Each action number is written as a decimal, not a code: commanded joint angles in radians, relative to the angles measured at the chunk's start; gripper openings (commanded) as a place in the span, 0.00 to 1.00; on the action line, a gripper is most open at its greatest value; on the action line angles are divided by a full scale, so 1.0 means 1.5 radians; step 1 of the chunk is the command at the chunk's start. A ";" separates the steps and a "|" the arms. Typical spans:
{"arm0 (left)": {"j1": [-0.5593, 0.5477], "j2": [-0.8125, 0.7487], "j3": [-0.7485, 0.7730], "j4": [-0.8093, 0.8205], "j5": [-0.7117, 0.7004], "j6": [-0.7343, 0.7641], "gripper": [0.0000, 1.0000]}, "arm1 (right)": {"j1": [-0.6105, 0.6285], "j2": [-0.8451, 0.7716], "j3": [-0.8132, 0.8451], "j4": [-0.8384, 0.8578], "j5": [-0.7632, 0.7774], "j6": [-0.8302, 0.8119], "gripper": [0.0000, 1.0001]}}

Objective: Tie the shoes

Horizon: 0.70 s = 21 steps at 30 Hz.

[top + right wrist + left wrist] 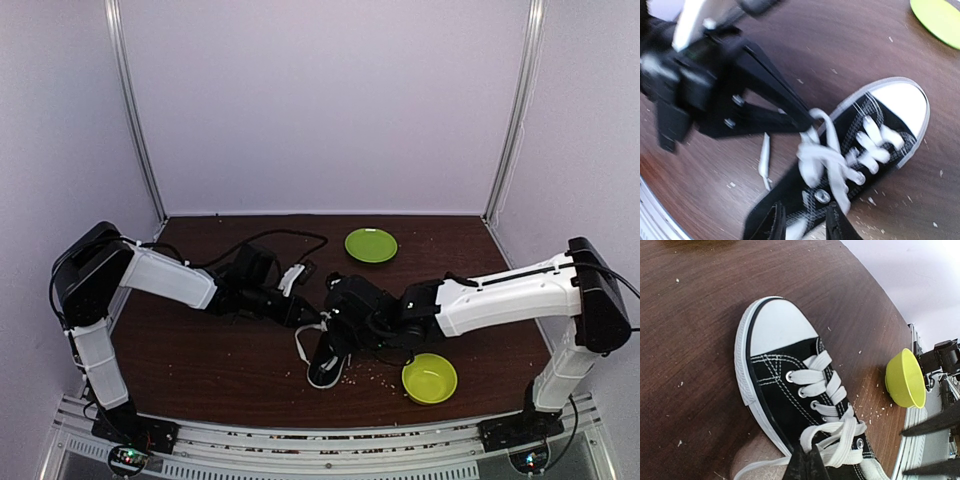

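Observation:
The black sneaker [328, 366] with a white toe cap lies on the table between the two arms. In the left wrist view the shoe [775, 385] points its toe up and left, and my left gripper [807, 462] is shut on a loop of its white lace [840, 432] near the top eyelets. In the right wrist view the shoe [860, 150] lies slantwise, and the left gripper [807, 120] pinches the lace loop above the knot. My right gripper [804, 226] is open, its fingers [774, 224] astride the shoe's collar. A loose lace end [763, 160] lies on the table.
A yellow-green bowl [429, 378] stands at the front right, close to the shoe, and also shows in the left wrist view [905, 379]. A green plate [371, 245] lies further back. Crumbs are scattered on the dark wooden table [200, 360].

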 commanded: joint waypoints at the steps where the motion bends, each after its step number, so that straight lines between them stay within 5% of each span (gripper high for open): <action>1: 0.004 0.007 -0.002 0.036 0.020 -0.002 0.00 | -0.001 0.049 0.065 -0.015 0.002 -0.035 0.31; 21: 0.004 0.008 -0.002 0.038 0.024 -0.003 0.00 | -0.011 0.142 0.130 -0.070 0.056 -0.024 0.31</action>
